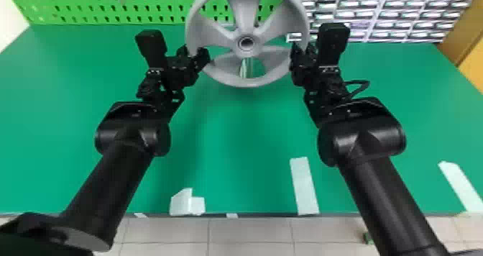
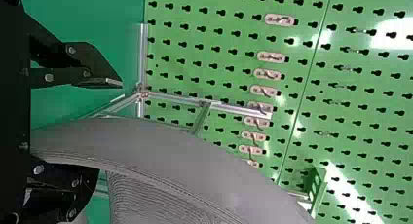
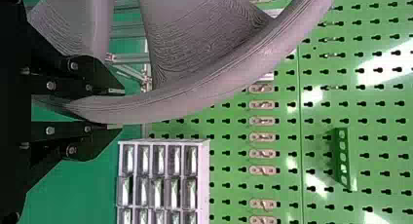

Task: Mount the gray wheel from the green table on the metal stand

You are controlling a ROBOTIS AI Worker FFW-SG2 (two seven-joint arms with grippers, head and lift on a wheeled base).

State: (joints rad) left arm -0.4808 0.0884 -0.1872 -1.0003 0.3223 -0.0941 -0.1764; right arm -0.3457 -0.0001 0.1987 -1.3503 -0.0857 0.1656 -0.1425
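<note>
In the head view, the wheel [image 1: 247, 25] looks raised clear of the green table [image 1: 248, 136], its face turned towards the camera, so the lifting part of the job seems done. The left gripper [image 1: 194, 53] sits at the wheel's edge between eight and nine o'clock, the right gripper [image 1: 303, 49] between three and four (a near mirror image). Whether anything fills the hub's hole, I can't tell.

In the left wrist view, the left gripper's fingers are spread, the rim passing between them. One finger stands apart from the rim, with a visible gap; the other lies on the inner side, close to the rim. The metal stand [image 2: 142, 93] shows beyond the wheel, against the pegboard [image 2: 219, 34]. I judge that lining the hub up with the stand and seating it are probably still to do, though no view shows where hub and stand would join.

In the right wrist view, the right gripper is closed on the rim, a finger on either side of it. Bars of the stand show past the spokes, and I can't tell how near the hub is to them.
</note>
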